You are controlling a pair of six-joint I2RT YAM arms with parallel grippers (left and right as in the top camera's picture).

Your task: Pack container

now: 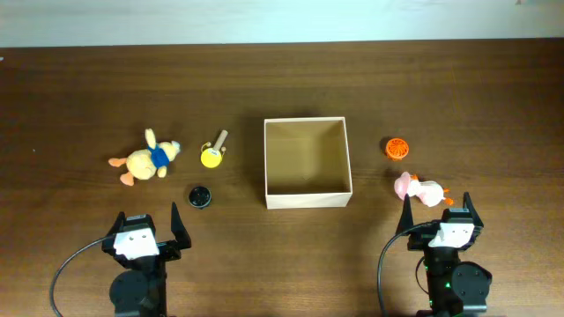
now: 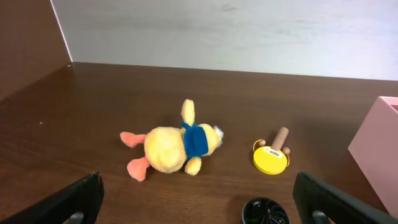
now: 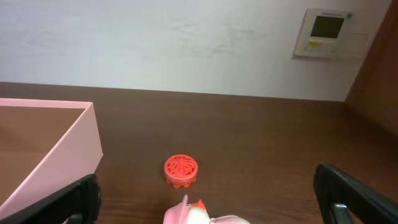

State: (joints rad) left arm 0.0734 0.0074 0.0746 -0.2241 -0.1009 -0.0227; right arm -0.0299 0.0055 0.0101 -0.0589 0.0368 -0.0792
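The dark wooden table (image 1: 493, 79) is filling the overhead view, and the container (image 1: 308, 199) is sitting square in the middle of it, open side up and showing nothing but its bare tan floor. It looks like light, stiff cardboard with thin walls, so I'm expecting it to slide if bumped. The place to take it would be a pinch over one wall's top edge, though it is probably best left where it is.

The left gripper (image 1: 148, 218) is hovering at the near edge with its jaws spread wide and nothing between them. The right gripper (image 1: 434, 218) is hovering the same way, released and empty.

Left of the box, a yellow plush duck (image 1: 145, 161) in a blue top is lying on its side. On the right, a pink plush toy (image 1: 421, 189) is lying just ahead of the right gripper. Both look soft and easy to squeeze around the body.

A yellow disc with a wooden peg (image 1: 211, 155) is resting between the duck and the box. An orange ridged disc (image 1: 397, 148) is sitting just beyond the pink toy. Smallest of all, a black round cap (image 1: 200, 195) is lying near the left gripper.
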